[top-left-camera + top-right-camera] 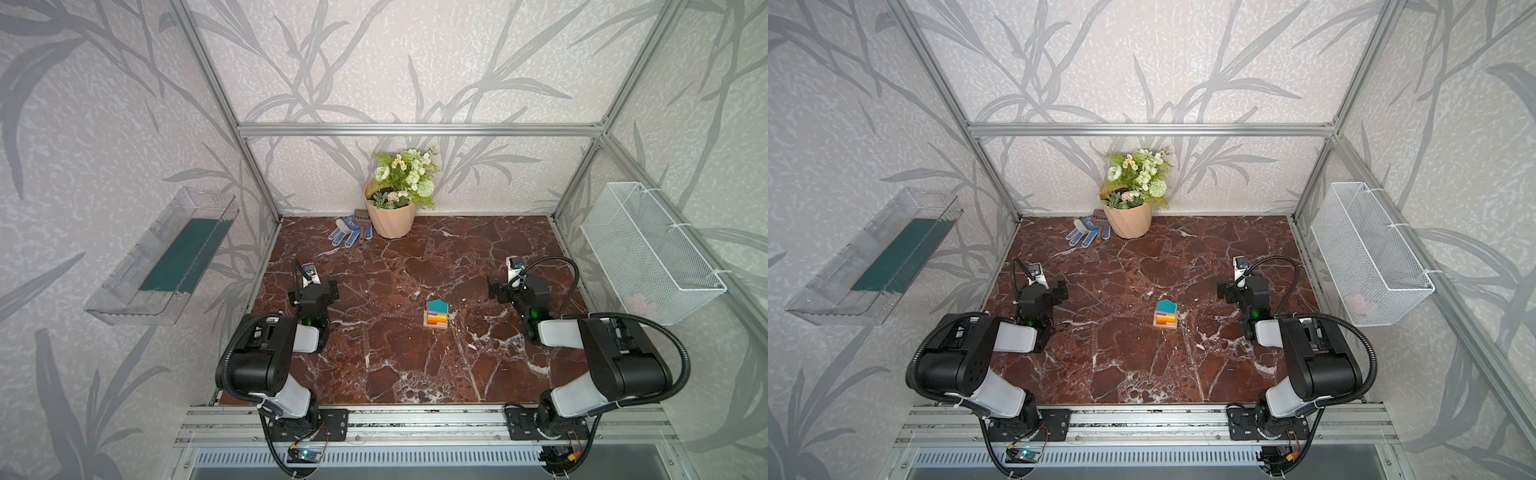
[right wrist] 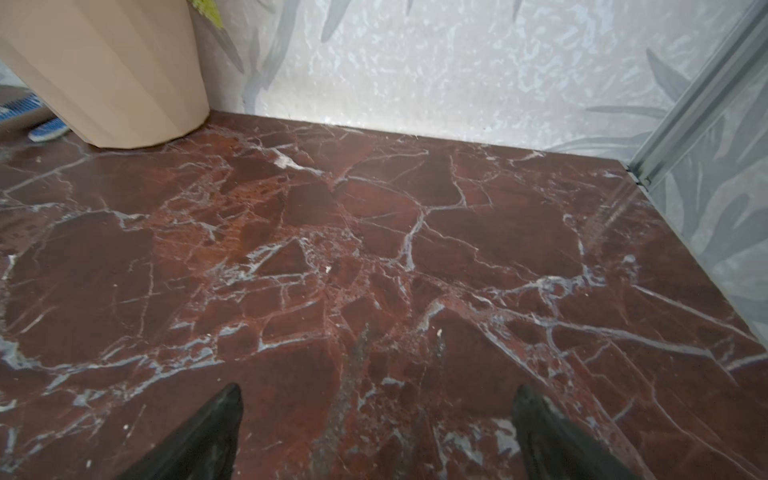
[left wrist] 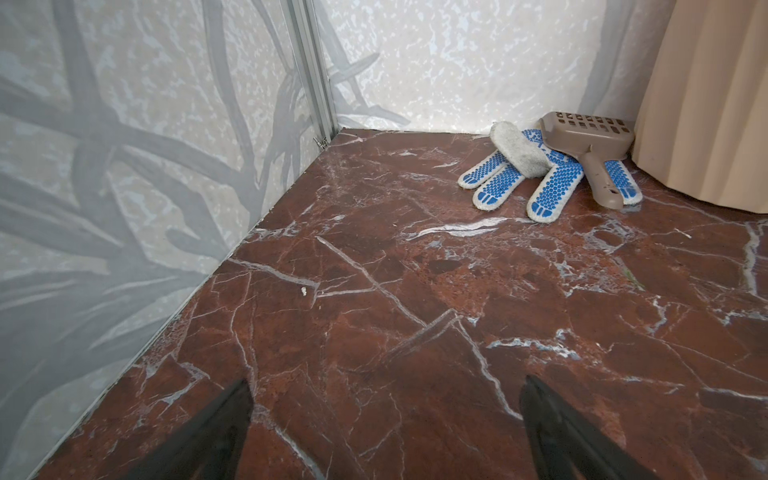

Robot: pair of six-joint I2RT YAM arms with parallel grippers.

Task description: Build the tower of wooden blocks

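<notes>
**A:** How do the tools stand?

**B:** The left gripper [image 3: 386, 380] is spread wide, with only bare table [image 3: 374, 291] between its jaws. The right gripper [image 2: 378, 386] is just as wide and grips nothing. They hang at 9 and 3 o'clock, both well apart from the tower [image 1: 436, 314].

**A:** Where is it?

**B:** Just toward 3 o'clock of the table's middle, with the teal house piece [image 1: 437, 306] on top (orange, pink and tan layers beneath).

**A:** Containers?

**B:** The flowerpot [image 1: 392, 220] at 12 o'clock holds flowers [image 1: 409, 172]. The clear tray [image 1: 120, 286] on the 9 o'clock wall holds a green sheet [image 1: 187, 257]. The wire basket [image 1: 636, 249] at 3 o'clock holds something pale pink, too faint to name.
</notes>
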